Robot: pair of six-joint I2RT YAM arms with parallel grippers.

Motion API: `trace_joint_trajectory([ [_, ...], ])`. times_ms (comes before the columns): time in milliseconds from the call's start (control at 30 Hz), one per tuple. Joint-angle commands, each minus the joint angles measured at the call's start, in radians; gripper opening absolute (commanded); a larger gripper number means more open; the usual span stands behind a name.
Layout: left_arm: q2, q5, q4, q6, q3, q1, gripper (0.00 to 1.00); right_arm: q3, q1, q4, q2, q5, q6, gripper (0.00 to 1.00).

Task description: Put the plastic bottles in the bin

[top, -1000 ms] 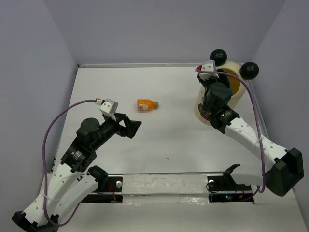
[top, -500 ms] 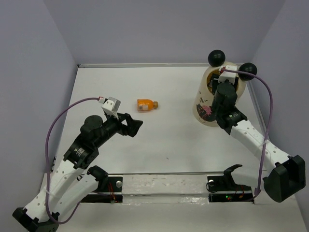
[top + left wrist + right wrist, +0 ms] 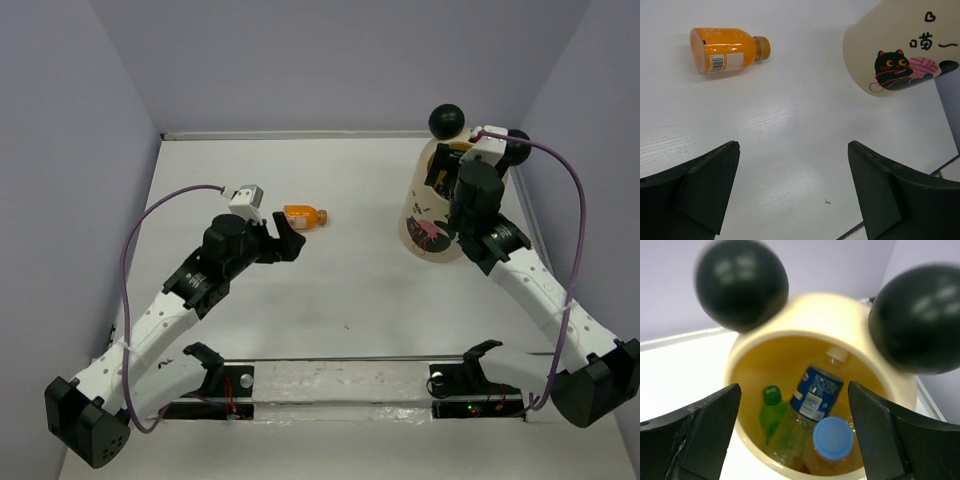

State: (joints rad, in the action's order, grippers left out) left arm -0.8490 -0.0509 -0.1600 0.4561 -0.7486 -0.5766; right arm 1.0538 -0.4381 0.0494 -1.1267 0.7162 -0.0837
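One orange bottle lay on its side on the worktop, near the left claw, whose jaws stood apart and empty. The right claw, jaws apart too, hung over the bin, with a green bottle and a blue-labelled bottle inside.

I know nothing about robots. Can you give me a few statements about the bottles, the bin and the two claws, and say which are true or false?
1. One orange plastic bottle lies on its side on the white table. True.
2. The tall cream cylindrical bin is empty. False: bottles lie inside it, among them a green one and a blue-labelled clear one.
3. The left gripper is shut on the orange bottle. False: it is open, and the bottle lies apart, ahead of its fingers.
4. The right gripper is open and holds nothing. True.
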Motion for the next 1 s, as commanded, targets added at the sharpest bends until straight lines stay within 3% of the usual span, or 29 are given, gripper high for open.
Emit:
trace_joint_trajectory([
  [0, -0.082, 0.091, 0.131, 0.102, 0.006, -0.003, 0.99, 0.116, 0.001, 0.076, 0.09, -0.112, -0.027, 0.93],
  [133, -0.159, 0.099, 0.154, 0.116, -0.015, -0.003, 0.99, 0.152, 0.001, 0.154, 0.123, -0.227, -0.031, 0.83],
  [200, -0.171, 0.089, 0.152, 0.113, -0.028, -0.003, 0.99, 0.158, 0.001, 0.188, 0.146, -0.305, -0.024, 0.72],
  [267, -0.16, 0.088, 0.143, 0.089, -0.046, -0.003, 0.99, 0.164, 0.001, 0.211, 0.147, -0.53, 0.001, 0.53],
  [300, -0.133, 0.085, 0.139, 0.073, -0.051, -0.003, 0.99, 0.179, 0.001, 0.249, 0.127, -0.704, 0.022, 0.5],
  [400, -0.043, 0.12, 0.056, 0.012, -0.083, -0.003, 0.99, 0.183, -0.043, 0.277, 0.056, -0.946, 0.053, 0.45],
  [433, 0.015, 0.153, 0.039, -0.008, -0.087, -0.003, 0.99, 0.186, -0.069, 0.279, 0.033, -0.961, 0.073, 0.47],
  [633, 0.203, 0.272, -0.101, -0.039, -0.115, -0.003, 0.99, 0.291, -0.31, 0.282, -0.257, -0.96, 0.266, 0.88],
  [767, 0.272, 0.322, -0.096, -0.03, -0.069, -0.002, 0.99, 0.391, -0.335, 0.283, -0.488, -0.968, 0.326, 0.92],
  [967, 0.359, 0.381, -0.027, -0.034, 0.028, 0.0, 0.99, 0.621, -0.335, 0.337, -0.821, -0.864, 0.442, 0.94],
])
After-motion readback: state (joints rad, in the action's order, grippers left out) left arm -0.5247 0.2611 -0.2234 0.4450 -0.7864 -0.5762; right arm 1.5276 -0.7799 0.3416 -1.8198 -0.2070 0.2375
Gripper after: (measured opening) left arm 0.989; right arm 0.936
